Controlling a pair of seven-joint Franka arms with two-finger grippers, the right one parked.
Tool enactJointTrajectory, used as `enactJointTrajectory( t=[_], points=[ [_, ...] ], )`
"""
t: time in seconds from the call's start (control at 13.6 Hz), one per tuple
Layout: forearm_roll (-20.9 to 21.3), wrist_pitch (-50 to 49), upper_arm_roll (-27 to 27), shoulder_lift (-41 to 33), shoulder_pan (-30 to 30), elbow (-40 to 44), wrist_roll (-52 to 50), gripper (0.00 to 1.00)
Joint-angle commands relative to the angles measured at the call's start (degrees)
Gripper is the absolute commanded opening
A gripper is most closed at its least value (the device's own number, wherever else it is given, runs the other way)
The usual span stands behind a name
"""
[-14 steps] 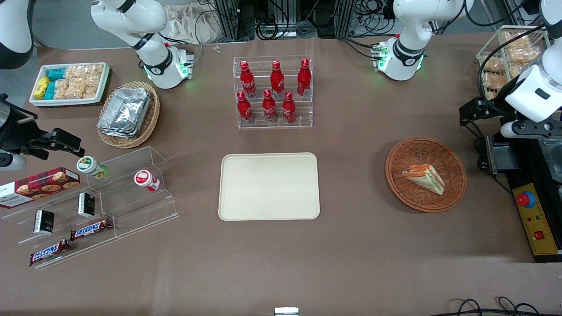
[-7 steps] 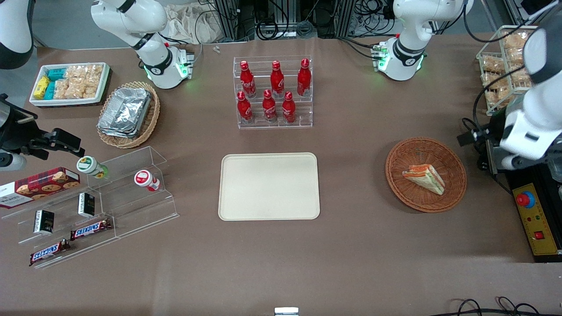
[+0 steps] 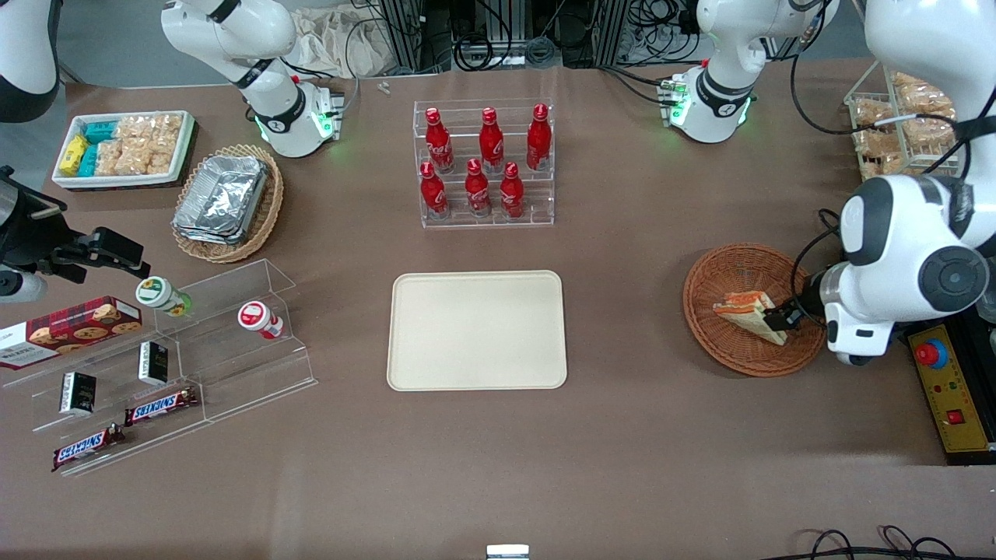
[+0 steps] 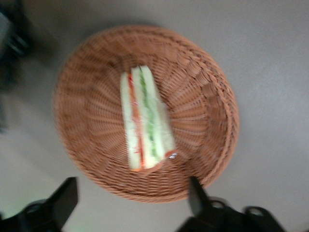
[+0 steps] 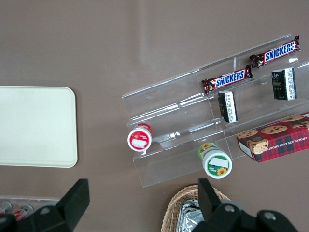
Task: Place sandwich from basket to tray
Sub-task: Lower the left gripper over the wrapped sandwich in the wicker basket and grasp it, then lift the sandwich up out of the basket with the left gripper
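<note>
The sandwich (image 3: 751,315) is a white-bread wedge with orange and green layers, lying in the round reddish-brown basket (image 3: 739,268) toward the working arm's end of the table. In the left wrist view the sandwich (image 4: 145,125) lies near the middle of the basket (image 4: 203,96). My left gripper (image 4: 131,199) hangs above the basket, open, its two dark fingers (image 4: 65,200) spread wide with nothing between them. In the front view the arm's white wrist (image 3: 887,264) covers the basket's edge. The cream tray (image 3: 477,330) lies bare at mid-table, apart from the basket.
A clear rack of red bottles (image 3: 484,163) stands farther from the front camera than the tray. A yellow control box with a red button (image 3: 945,385) and a wire rack of snacks (image 3: 895,117) sit beside the basket. Clear shelves with snacks (image 3: 156,365) lie toward the parked arm's end.
My left arm has swung in from the table's edge and down over the basket. The sandwich and basket have not moved.
</note>
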Motion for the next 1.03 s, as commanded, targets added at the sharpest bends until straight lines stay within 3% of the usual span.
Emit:
enactJointTrajectory(
  t=[0.0,0.29,0.44,0.51,0.59,0.66,0.96],
  points=[
    [-3.8,5.8,-0.1,-1.2,1.6,-6.2,-3.0,1.0],
    [-4.0,18.1,-0.1,-1.3,1.6,-16.3,-3.6,1.0],
    [-4.4,21.1,-0.1,-0.5,1.5,-17.3,-3.6,0.97],
    [-4.6,21.1,-0.1,-0.4,1.5,-17.1,-3.7,0.64],
    [-4.6,21.1,-0.1,-0.6,1.6,-16.8,-4.4,0.14],
    [-4.6,21.1,-0.1,-0.6,1.6,-16.4,-4.4,0.0],
    [-4.2,14.3,-0.1,-6.1,1.6,-12.7,-3.4,0.0]
  ],
)
